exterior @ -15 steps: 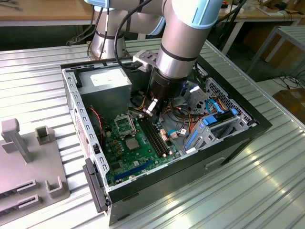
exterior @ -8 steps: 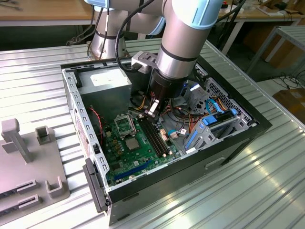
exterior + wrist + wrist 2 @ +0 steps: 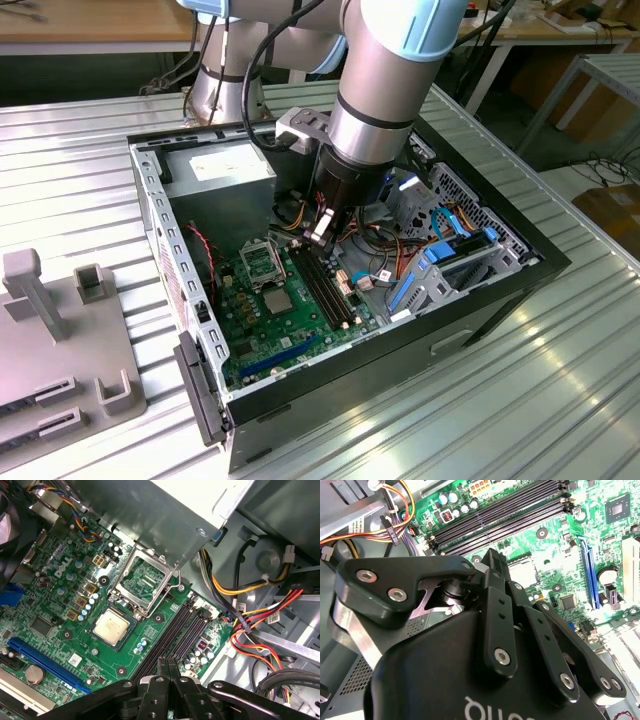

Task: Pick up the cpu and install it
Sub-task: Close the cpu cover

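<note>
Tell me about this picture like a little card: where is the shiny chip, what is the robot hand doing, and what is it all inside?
cpu: lying flat on the green board, beside the frame
frame: metal, flipped open, nothing in it
hand: shut, empty, above the slots, not touching the cpu
slots: long, black, empty
case: open computer box with the board inside
</note>
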Motion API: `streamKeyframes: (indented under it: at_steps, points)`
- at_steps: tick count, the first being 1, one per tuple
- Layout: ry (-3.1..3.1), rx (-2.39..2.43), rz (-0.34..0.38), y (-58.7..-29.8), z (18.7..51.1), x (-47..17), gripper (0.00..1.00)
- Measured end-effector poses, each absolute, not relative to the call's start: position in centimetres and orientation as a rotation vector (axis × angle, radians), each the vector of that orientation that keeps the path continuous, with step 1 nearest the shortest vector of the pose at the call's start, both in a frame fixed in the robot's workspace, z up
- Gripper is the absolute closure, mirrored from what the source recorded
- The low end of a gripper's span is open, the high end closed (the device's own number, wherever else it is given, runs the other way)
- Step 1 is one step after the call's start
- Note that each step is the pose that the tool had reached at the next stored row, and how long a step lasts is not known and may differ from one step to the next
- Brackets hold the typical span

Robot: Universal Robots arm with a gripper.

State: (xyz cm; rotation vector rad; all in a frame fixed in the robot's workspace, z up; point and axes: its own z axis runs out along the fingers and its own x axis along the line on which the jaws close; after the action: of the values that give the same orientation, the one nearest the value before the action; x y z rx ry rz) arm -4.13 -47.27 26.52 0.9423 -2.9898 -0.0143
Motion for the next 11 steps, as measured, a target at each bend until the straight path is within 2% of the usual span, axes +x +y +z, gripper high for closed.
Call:
streamKeyframes:
  at_steps: [11]
  points:
    - [-2.947, 1.067, -0.014, -47.27, 26.51, -3.99, 0.89]
